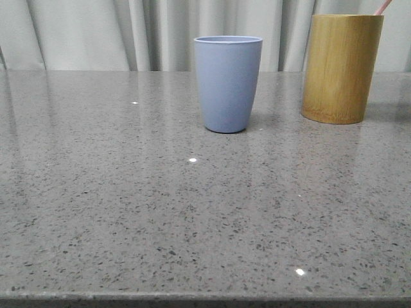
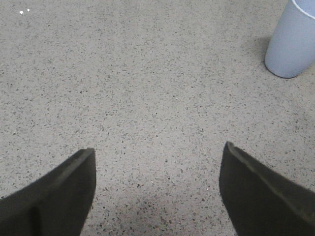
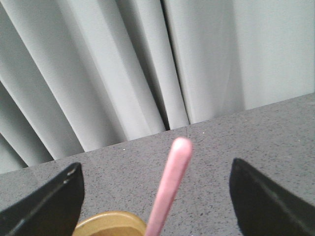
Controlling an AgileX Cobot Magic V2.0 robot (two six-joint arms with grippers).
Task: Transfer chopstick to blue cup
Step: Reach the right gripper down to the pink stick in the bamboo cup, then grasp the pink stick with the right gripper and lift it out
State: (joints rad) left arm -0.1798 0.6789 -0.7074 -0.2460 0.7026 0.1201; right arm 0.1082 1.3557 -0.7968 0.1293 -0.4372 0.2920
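**Chopstick not grabbed yet, basically at step one**

Working from my end of the counter (image 1: 128,212) outward: the near part is bare speckled grey stone. My left pincer (image 2: 156,191) hangs over that bare patch with its jaws spread wide and nothing between them, the blue cup (image 2: 291,42) off to one side and well apart from it.

Further back in the front view, the blue cup (image 1: 228,83) stands upright near the middle. I can't see down into it from this low angle, so I can't swear it's empty.

Behind and to its right is the bamboo holder (image 1: 340,67), and the chopstick (image 1: 383,6) is in there, just a pink tip poking over the rim, cut off by the frame edge.

My right pincer (image 3: 157,196) is released too, jaws wide either side of the chopstick (image 3: 170,189), not touching it as far as I can tell. The bamboo holder (image 3: 110,222) rim sits just below. The stick looks blurry that close, so depth is a guess.

So I'd say: nothing done, grab, lift, carry and drop all left.
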